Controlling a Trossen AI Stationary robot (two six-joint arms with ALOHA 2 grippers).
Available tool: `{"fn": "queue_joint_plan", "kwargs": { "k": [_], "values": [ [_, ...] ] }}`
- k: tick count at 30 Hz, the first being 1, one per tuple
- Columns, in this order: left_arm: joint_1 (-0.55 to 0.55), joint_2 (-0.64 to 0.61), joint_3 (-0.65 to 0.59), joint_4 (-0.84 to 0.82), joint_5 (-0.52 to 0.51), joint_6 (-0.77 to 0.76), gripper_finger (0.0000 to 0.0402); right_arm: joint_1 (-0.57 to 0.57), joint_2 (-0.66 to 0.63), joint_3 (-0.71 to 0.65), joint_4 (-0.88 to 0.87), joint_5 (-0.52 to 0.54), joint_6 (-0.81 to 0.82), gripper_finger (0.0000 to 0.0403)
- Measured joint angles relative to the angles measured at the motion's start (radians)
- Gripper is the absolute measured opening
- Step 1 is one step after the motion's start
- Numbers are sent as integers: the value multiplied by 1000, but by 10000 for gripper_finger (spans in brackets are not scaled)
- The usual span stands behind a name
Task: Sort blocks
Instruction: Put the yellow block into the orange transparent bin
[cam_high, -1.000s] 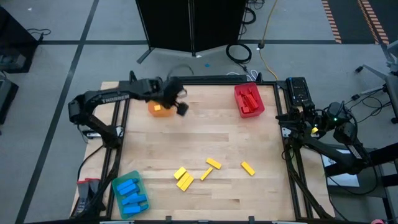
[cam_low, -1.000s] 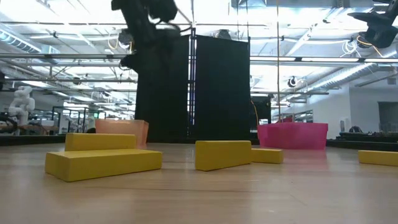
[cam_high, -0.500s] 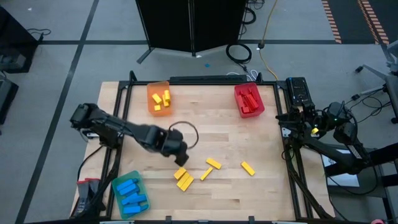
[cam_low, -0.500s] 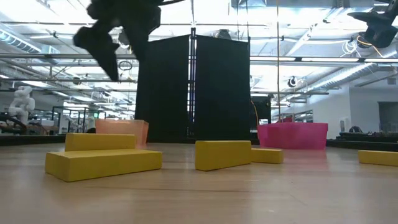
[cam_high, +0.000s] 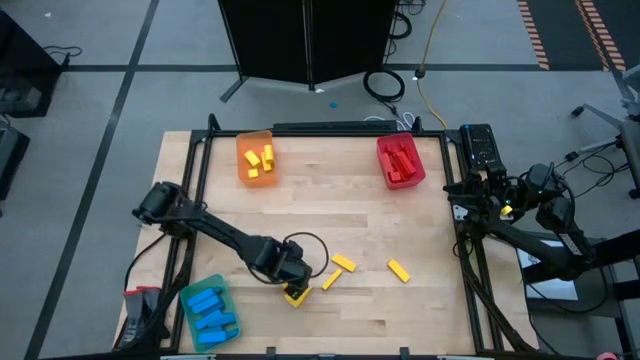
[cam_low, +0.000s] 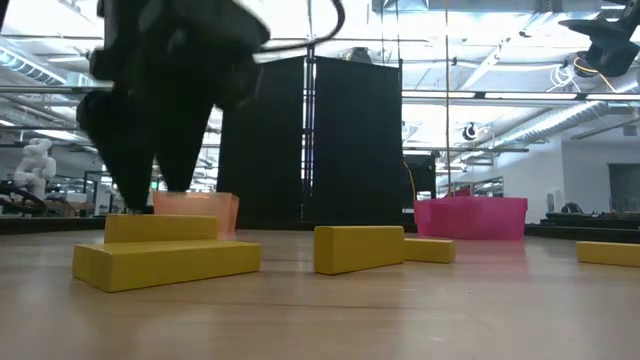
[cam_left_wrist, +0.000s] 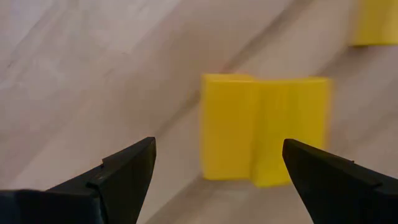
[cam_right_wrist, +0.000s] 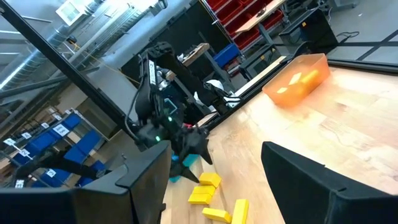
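My left gripper (cam_high: 290, 275) is open and points down over a pair of yellow blocks (cam_high: 297, 294) near the table's near edge. In the low view its fingers (cam_low: 150, 170) hang just above the upper block (cam_low: 160, 228), which lies on a longer one. The left wrist view shows the gripper (cam_left_wrist: 217, 142) above the yellow pair (cam_left_wrist: 264, 130), touching nothing. Three more yellow blocks lie on the wood to the right (cam_high: 343, 264), (cam_high: 331, 281), (cam_high: 398, 270). My right gripper (cam_high: 500, 205) waits open (cam_right_wrist: 216, 149) beyond the table's right edge.
An orange tray (cam_high: 256, 158) with yellow blocks sits at the far left, a red tray (cam_high: 400, 161) with red blocks at the far right, and a green tray (cam_high: 208, 308) with blue blocks at the near left corner. Bare wood spreads across the table's middle.
My left gripper has swung from the orange tray at the far left across the table toward the near edge. It has come down over the pair of yellow blocks. The blocks have stayed where they were.
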Motion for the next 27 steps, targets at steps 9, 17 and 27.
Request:
{"fn": "queue_joint_plan", "kwargs": {
  "k": [9,17,27],
  "values": [
    [-14,88,4,22,42,11,345,0,0,0,0,0,6,249],
    [-6,94,-4,9,22,18,195,0,0,0,0,0,0,249],
    [2,90,14,12,48,53,134,0,0,0,0,5,0,249]
  ]
}}
